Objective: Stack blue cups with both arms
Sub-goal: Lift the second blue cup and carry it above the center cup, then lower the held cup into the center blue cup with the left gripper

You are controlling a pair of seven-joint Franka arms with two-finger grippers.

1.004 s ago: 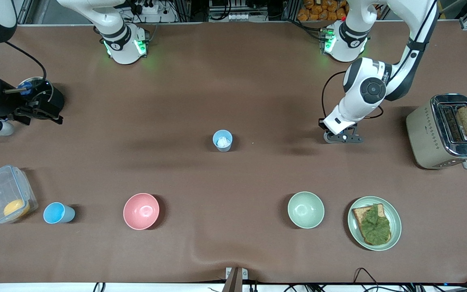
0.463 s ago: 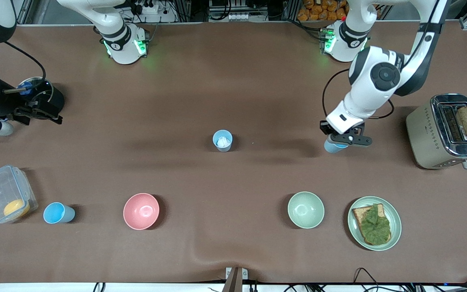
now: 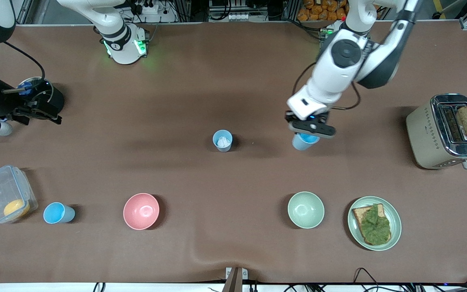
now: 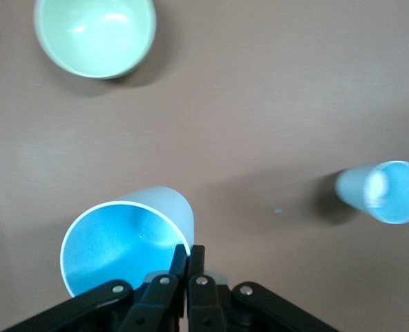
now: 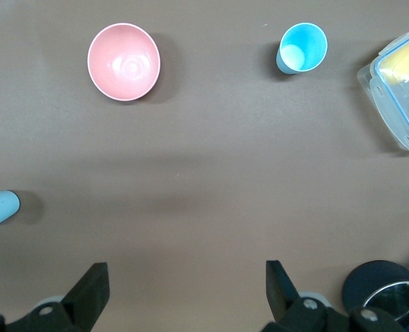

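My left gripper (image 3: 310,129) is shut on the rim of a blue cup (image 3: 304,142) and holds it above the table, beside the middle cup toward the left arm's end. In the left wrist view the fingertips (image 4: 188,257) pinch the wall of that cup (image 4: 121,238), one inside and one outside. The middle blue cup (image 3: 222,140) (image 4: 391,192) stands upright with something white inside. A third blue cup (image 3: 58,213) (image 5: 301,47) stands next to the clear container. My right gripper (image 3: 39,113) (image 5: 187,287) waits open and empty at the right arm's end.
A pink bowl (image 3: 141,211) and a pale green bowl (image 3: 305,209) sit nearer the front camera. A plate with toast and greens (image 3: 374,223) and a toaster (image 3: 444,132) are at the left arm's end. A clear container (image 3: 4,194) and a black pot (image 3: 45,94) are at the right arm's end.
The left arm has lifted the blue cup off the table and carried it toward the middle cup. The right arm has not moved.
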